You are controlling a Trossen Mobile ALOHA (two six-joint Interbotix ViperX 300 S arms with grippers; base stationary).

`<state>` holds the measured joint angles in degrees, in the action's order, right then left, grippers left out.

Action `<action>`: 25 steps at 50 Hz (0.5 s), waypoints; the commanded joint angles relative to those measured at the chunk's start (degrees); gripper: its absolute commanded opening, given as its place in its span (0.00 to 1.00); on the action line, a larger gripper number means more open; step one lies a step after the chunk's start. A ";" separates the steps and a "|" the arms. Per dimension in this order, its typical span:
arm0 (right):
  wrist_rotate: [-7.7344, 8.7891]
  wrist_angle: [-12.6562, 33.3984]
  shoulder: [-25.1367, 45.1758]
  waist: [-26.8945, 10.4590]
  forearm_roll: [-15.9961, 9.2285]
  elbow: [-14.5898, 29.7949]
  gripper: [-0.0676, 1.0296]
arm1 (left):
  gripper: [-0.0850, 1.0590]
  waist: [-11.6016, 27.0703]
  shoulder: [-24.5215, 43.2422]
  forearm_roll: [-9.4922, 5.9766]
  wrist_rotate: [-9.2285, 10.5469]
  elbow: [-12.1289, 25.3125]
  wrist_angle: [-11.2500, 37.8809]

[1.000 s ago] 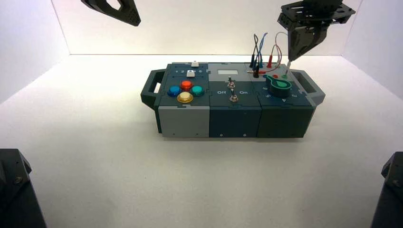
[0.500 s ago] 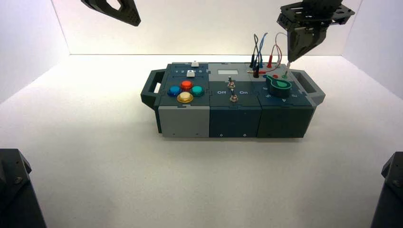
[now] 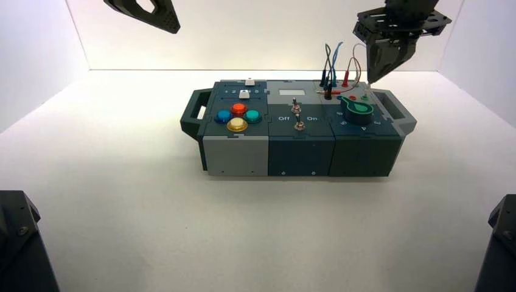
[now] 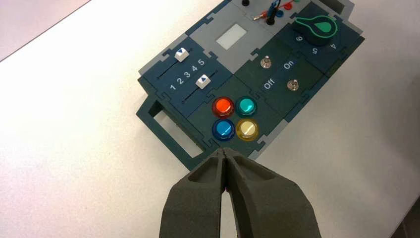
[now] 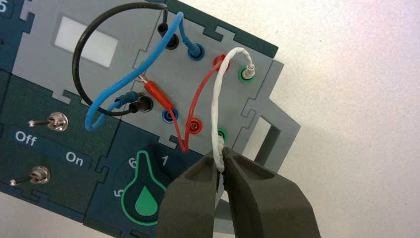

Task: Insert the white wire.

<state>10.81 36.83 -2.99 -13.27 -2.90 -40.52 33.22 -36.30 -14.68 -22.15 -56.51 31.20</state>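
Note:
The white wire (image 5: 217,106) is a twisted pale lead. One end is plugged into the far green socket (image 5: 246,73) on the box's grey wire panel. My right gripper (image 5: 219,159) is shut on the wire's other end, just above the near green socket (image 5: 222,134) beside the box's right handle. The plug tip sticks out below the fingers. In the high view the right gripper (image 3: 369,80) hangs over the box's (image 3: 298,152) back right corner. My left gripper (image 4: 225,152) is shut and empty, parked high at the far left (image 3: 173,27).
Red (image 5: 190,106), blue (image 5: 126,79) and black (image 5: 79,54) leads loop over the same panel. A green-marked knob (image 5: 143,193) sits beside the gripper, and two toggle switches (image 5: 57,121) lie further left. Coloured buttons (image 4: 233,119) and sliders (image 4: 190,67) fill the box's left part.
My right gripper has barely moved, with the white wire's end still in it. The left arm has not moved.

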 commanded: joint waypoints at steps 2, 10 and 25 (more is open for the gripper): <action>0.09 -0.26 -0.09 -0.35 0.44 1.23 0.04 | 0.05 -0.09 -0.18 0.09 -0.35 0.62 -0.44; 0.00 -0.62 1.23 -0.35 0.62 1.23 0.04 | 0.05 -0.09 -0.18 0.09 -0.35 0.53 -0.44; 0.09 -1.32 4.75 -0.35 0.62 1.49 0.04 | 0.05 -0.09 -0.18 0.09 -0.35 0.62 -0.44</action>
<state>10.81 35.77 0.88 -13.36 -2.37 -39.20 33.22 -36.30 -14.68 -22.15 -56.51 31.20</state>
